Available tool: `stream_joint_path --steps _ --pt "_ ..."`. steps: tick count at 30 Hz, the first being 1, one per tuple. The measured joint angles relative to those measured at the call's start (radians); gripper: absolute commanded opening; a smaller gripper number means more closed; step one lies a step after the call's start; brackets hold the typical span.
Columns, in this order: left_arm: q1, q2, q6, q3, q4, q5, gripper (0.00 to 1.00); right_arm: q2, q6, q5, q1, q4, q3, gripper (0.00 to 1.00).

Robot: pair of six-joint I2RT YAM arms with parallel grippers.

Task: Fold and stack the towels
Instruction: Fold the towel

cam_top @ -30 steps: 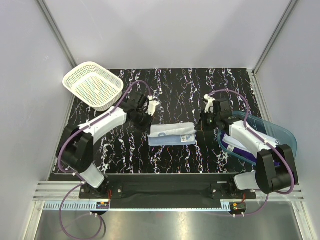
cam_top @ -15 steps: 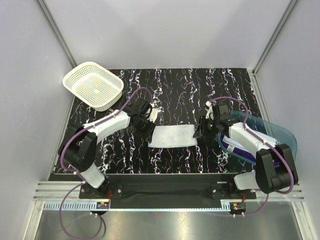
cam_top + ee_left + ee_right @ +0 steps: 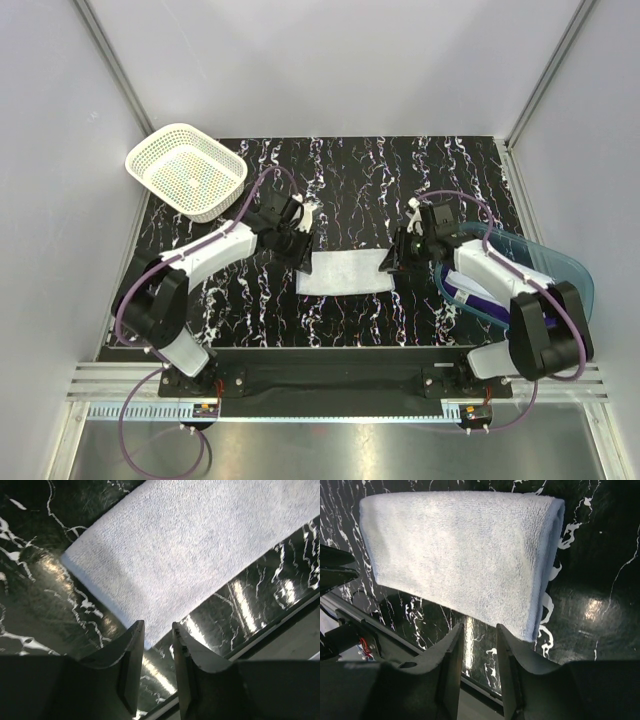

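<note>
From above I see the folded towel [image 3: 345,272] lying flat at mid-table, with the left gripper [image 3: 300,250] at its left end and the right gripper [image 3: 390,262] at its right end. The wrist cameras show me the jaws closest: both pairs stand slightly parted, released, with nothing between them and the towel just beyond the tips. The right wrist view also shows the doubled fold edge. Purple and white cloth [image 3: 478,296] lies in the tub [image 3: 560,262], seen only from above.

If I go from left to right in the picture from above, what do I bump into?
White lattice plastic basket → left gripper → folded pale blue cloth towel → right gripper → translucent blue plastic tub.
</note>
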Motion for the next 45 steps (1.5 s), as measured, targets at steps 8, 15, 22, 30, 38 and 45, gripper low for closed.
stream_joint_path --steps 8,15,22,30,38,45 --pt "-0.002 0.037 -0.126 -0.139 0.132 0.006 0.33 0.166 0.003 0.04 0.0 0.054 0.002 0.33" --pt "-0.002 0.052 -0.181 -0.146 0.119 -0.042 0.36 0.173 0.002 0.132 0.001 0.001 0.039 0.26" --pt "-0.002 0.0 -0.206 -0.045 0.07 -0.059 0.4 0.141 0.004 0.146 0.001 0.007 0.131 0.24" --pt "-0.002 0.049 -0.231 -0.043 0.131 -0.054 0.4 0.305 -0.005 0.133 0.001 0.061 0.18 0.22" --pt "0.007 0.107 -0.245 -0.071 0.101 -0.079 0.43 0.363 -0.028 0.175 0.003 0.023 0.212 0.4" --pt "0.028 0.018 -0.239 -0.004 0.016 -0.119 0.48 0.217 -0.048 0.179 0.003 -0.034 0.216 0.59"
